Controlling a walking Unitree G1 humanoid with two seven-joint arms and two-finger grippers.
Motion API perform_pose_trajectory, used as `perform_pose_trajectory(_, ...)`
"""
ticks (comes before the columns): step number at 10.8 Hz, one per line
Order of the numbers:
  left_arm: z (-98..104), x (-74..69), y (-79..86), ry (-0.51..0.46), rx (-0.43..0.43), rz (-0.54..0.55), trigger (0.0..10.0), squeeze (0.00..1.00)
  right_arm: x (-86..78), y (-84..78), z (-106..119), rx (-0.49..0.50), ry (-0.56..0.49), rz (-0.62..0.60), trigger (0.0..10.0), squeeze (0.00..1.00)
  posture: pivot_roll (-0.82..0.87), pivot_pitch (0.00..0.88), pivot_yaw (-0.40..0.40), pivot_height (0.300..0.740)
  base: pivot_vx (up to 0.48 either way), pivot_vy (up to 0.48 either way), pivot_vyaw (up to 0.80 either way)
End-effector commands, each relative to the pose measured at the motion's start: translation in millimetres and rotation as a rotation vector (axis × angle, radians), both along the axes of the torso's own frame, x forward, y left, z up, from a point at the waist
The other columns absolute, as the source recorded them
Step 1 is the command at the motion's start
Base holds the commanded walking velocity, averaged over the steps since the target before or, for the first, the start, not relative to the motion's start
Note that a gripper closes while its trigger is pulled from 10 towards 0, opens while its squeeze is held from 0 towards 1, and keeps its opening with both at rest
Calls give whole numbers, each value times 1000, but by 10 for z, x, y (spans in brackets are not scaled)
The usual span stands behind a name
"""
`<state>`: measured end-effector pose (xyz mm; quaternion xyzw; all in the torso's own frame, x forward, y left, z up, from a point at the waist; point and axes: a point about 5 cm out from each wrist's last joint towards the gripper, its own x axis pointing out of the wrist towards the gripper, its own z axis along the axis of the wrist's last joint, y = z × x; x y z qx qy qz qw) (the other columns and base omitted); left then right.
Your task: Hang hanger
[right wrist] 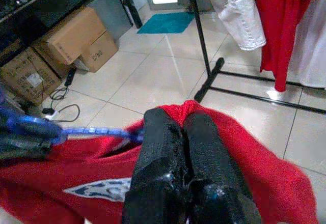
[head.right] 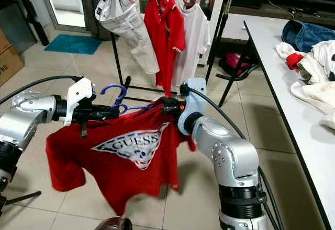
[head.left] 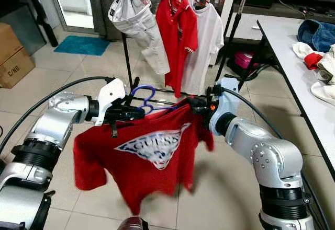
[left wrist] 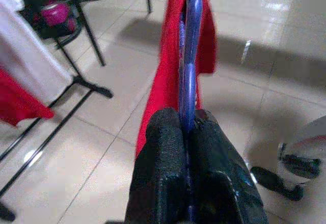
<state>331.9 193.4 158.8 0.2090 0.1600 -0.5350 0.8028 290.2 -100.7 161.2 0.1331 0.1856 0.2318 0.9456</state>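
**Red T-shirt on a blue hanger, held up between both grippers before the clothes rack**

A black clothes rack stands on the tiled floor ahead of the robot. White trousers, a red polo shirt and a white T-shirt hang from it side by side, left to right. A white table runs along the robot's right, with a pile of clothes on it, blue denim at the far end. A cardboard box sits on the floor at the far left, and a teal mat lies beyond the rack by the doorway.

In front of the robot, well short of the rack, a red T-shirt with a white and blue triangular logo hangs spread between the two arms, its hem clear of the floor. It is draped on a blue hanger, whose hook rises above the shirt's collar near the left arm.

The left gripper has its black fingers pressed together on the blue hanger, pinching the bar edge-on, with the red cloth hanging just beyond the fingertips. The right gripper has its fingers closed against each other at a raised fold of the red T-shirt at the shoulder; the thin blue arm of the hanger reaches to just beside its fingertips.
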Motion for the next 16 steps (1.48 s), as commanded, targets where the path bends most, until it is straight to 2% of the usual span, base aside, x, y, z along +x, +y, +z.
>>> perform_pose_trajectory(1, 65, 39, -18, -37, 11, 1, 0, 0, -27, 6, 59, 3, -24, 10, 0, 0, -35, 0, 30, 740, 0, 0, 0)
perform_pose_trajectory(3, 69, 15, -88, -20, -27, -37, 0, 0, -67, 103, 101, 32, -32, 63, 0, 0, -35, 0, 29, 740, 0, 0, 0)
perform_pose_trajectory(5, 61, 23, -73, -20, -23, -31, 0, 0, -97, 146, 104, -2, -44, 108, 10000, 0, -36, 0, 28, 740, 0, 0, 0)
perform_pose_trajectory(6, 70, 30, -53, -23, -22, -25, 0, 0, -113, 144, 93, -6, -44, 131, 10000, 1000, -35, 0, 28, 740, 0, 0, 0)
perform_pose_trajectory(8, 106, 51, -17, -32, -27, -9, 0, 0, -133, 102, 68, -46, -55, 158, 10000, 1000, -35, 0, 29, 740, 0, 0, 0)
perform_pose_trajectory(9, 123, 55, -5, -34, -31, -8, 0, 0, -156, 95, 68, -32, -59, 189, 10000, 1000, -35, 0, 29, 740, 0, 0, 0)
perform_pose_trajectory(10, 137, 56, 8, -36, -35, -10, 0, 0, -198, 79, 62, -58, -73, 247, 10000, 1000, -35, 0, 31, 740, 0, 0, 0)
perform_pose_trajectory(11, 175, 52, 49, -47, -47, -24, 0, 0, -234, -24, 100, -112, -144, 288, 10000, 1000, -36, 0, 33, 740, 0, 0, 0)
perform_pose_trajectory(12, 212, 22, 79, -45, -61, -67, 0, 0, -205, -106, 248, -165, -300, 308, 10000, 1000, -37, 0, 35, 740, 0, 0, 0)
perform_pose_trajectory(13, 210, -16, 107, -27, -43, -112, 0, 0, -194, -127, 378, -157, -371, 323, 10000, 1000, -38, 0, 36, 740, 0, 0, 0)
perform_pose_trajectory(14, 201, -56, 129, -5, -24, -156, 0, 0, -209, -111, 484, -170, -431, 391, 10000, 1000, -39, 0, 36, 740, 0, 0, 0)
perform_pose_trajectory(15, 212, -112, 134, 32, -20, -221, 0, 0, -283, -27, 498, -234, -454, 569, 10000, 0, -38, 0, 33, 740, 0, 0, 0)
perform_pose_trajectory(16, 228, -138, 131, 38, -6, -260, 0, 0, -348, 36, 421, -278, -439, 681, 10000, 0, -37, 0, 30, 740, 0, 0, 0)
